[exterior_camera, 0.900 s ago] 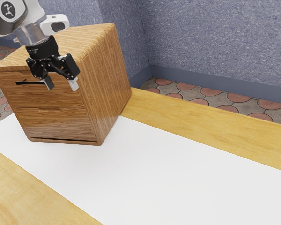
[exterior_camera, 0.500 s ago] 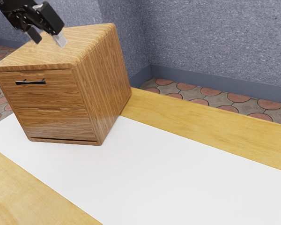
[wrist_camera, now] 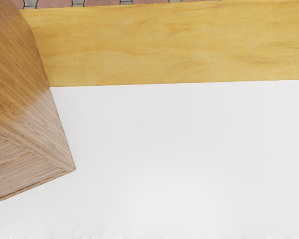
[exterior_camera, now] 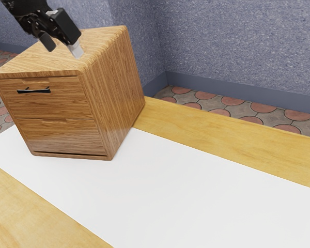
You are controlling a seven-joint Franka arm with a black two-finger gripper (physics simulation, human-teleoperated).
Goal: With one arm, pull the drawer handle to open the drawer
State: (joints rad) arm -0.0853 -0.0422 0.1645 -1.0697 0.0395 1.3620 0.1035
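Observation:
A wooden cabinet (exterior_camera: 101, 88) stands on the white mat at the exterior view's left, with two drawers in its front. The upper drawer (exterior_camera: 44, 98) sits flush with the front and carries a slim black handle (exterior_camera: 33, 91). My black gripper (exterior_camera: 62, 45) hovers above the cabinet's top, well above and slightly right of the handle, its fingers (exterior_camera: 76, 50) apart and empty. In the wrist view one wooden corner of the cabinet (wrist_camera: 20, 124) rises beside the mat.
The white mat (exterior_camera: 160, 191) runs across a wooden table (exterior_camera: 232, 139), with wide free room to the exterior view's right of the cabinet. A blue wall and a tiled floor (exterior_camera: 237, 106) lie behind.
From in front of the upper drawer beside the handle, my gripper rose above the cabinet top, then came slightly down and to the exterior view's right. The drawer has not moved.

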